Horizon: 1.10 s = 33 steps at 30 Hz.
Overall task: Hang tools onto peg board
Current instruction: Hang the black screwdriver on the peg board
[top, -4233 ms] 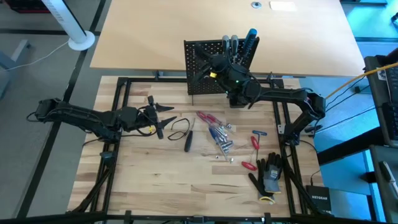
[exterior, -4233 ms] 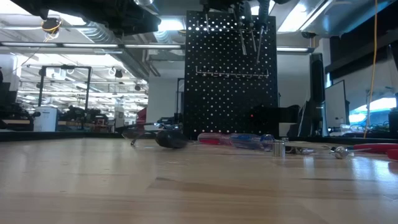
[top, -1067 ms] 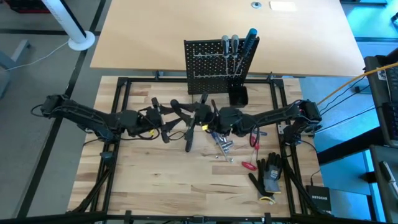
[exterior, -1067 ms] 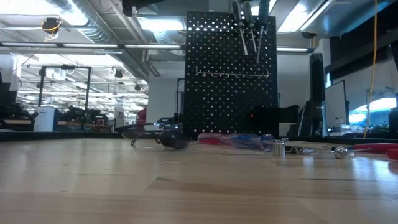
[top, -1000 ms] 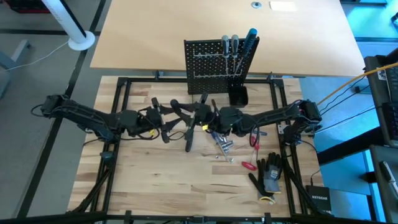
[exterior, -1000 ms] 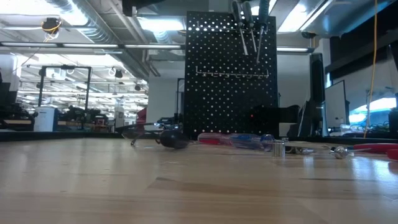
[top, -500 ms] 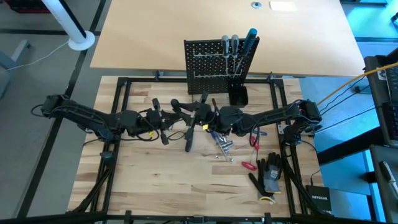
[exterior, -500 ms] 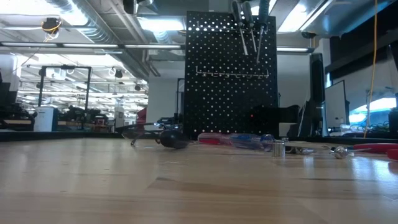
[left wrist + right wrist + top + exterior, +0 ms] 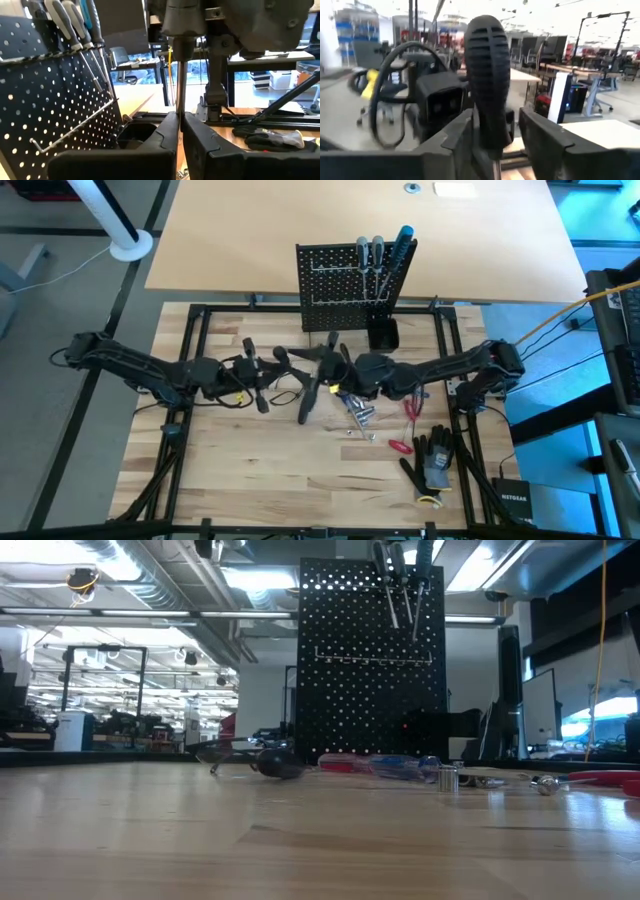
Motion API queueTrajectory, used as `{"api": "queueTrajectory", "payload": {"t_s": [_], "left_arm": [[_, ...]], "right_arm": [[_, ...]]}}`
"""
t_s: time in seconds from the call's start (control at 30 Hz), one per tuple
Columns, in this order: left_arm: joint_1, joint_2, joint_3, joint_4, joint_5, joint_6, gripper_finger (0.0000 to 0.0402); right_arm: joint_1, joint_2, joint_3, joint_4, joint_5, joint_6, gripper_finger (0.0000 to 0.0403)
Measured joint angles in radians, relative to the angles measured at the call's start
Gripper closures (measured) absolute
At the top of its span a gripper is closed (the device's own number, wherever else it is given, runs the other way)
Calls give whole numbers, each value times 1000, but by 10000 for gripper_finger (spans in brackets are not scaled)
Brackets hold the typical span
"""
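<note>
The black peg board (image 9: 340, 280) stands upright at the table's far middle, with three screwdrivers (image 9: 385, 252) hanging at its top right. Between the two arms, in the air above the table's middle, a screwdriver stands upright. Its black ribbed handle (image 9: 487, 75) is on top and its thin metal shaft (image 9: 179, 80) points down. My left gripper (image 9: 180, 117) is shut on the shaft. My right gripper (image 9: 495, 125) is open, one finger on either side of the handle. In the high view the left gripper (image 9: 288, 368) and the right gripper (image 9: 320, 365) almost meet. My left gripper pinches the screwdriver's metal shaft (image 9: 179, 107) between its two fingers, below the handle. The fingers come level from the table's left and lie across the shaft. The screwdriver stands upright, clear of the table. My right gripper shows a gap between the handle and one finger (image 9: 540, 135). Whether the other finger touches, I cannot tell.
A black-handled screwdriver (image 9: 303, 410) lies below the grippers. Red and blue screwdrivers (image 9: 350, 395) and small metal bits lie right of it, and more red tools (image 9: 408, 408) farther right. A black cup (image 9: 383, 332) stands by the board and black gloves (image 9: 435, 465) lie near right.
My left gripper has shut on the screwdriver's shaft, its fingers having stood wide apart a second ago. My right gripper has spread its fingers away from the handle. Neither arm has moved much, and the screwdriver stays upright between them.
</note>
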Motion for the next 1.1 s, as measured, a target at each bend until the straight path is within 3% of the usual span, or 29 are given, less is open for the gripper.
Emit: {"api": "queueTrajectory", "payload": {"t_s": [0.13, 0.3, 0.6, 1.1], "left_arm": [[3, -11, 0, -47, -1, 4, 400], [13, 9, 0, -53, 41, 12, 400], [31, 31, 0, -47, 85, 7, 401], [-1, -18, 0, -43, 119, 6, 401]], "right_arm": [[27, -71, 0, -138, 7, -1, 195], [33, -103, 0, -163, 12, -2, 173], [19, -101, 0, -158, -80, 7, 169], [20, -93, -22, -366, -36, 63, 168]]}}
